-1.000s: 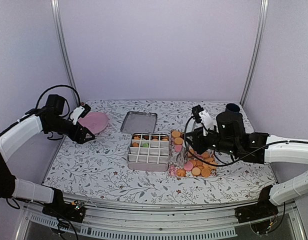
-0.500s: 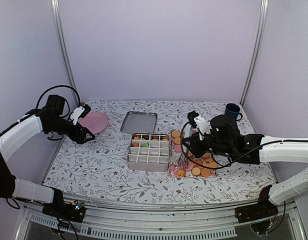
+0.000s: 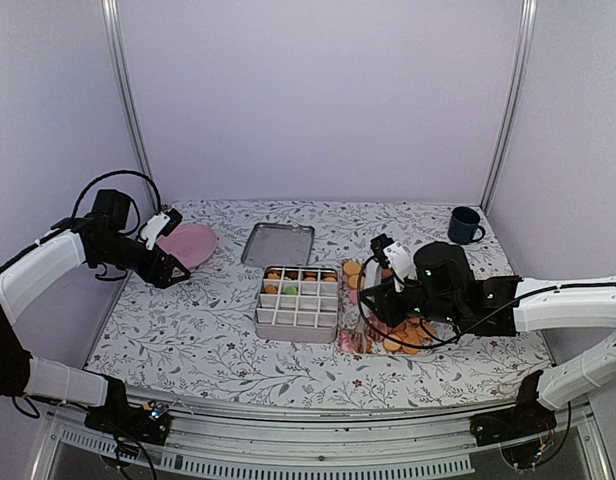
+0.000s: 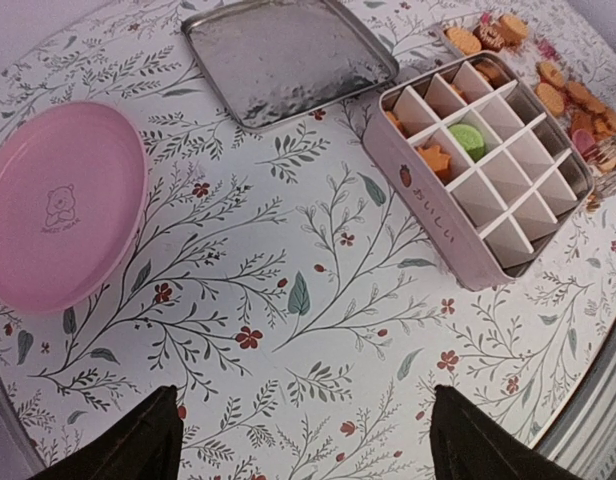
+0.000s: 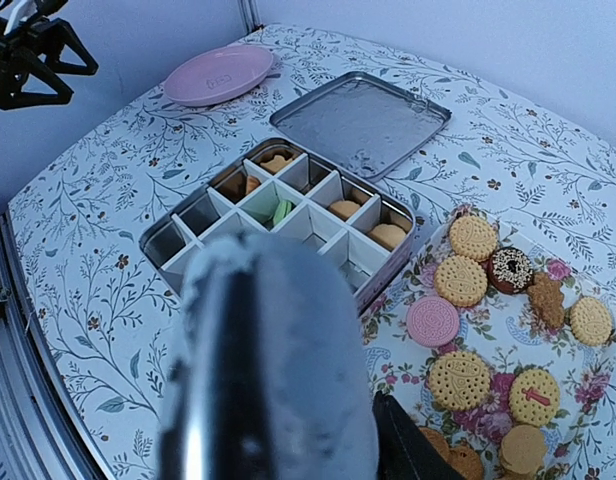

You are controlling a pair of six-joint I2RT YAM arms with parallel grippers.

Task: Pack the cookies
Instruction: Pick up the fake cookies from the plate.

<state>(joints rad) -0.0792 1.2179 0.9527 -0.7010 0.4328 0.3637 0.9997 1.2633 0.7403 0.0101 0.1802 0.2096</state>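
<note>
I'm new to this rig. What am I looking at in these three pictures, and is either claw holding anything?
Two robot arms are bolted at the near edge of a table. One picture looks down from above; two come from wrist cameras. On it: a pink plate, a metal lid, a divided tin partly filled, a heap of cookies, a blue mug. The left gripper is open and empty. The right gripper hangs by the heap; whether it holds anything is unclear.
</note>
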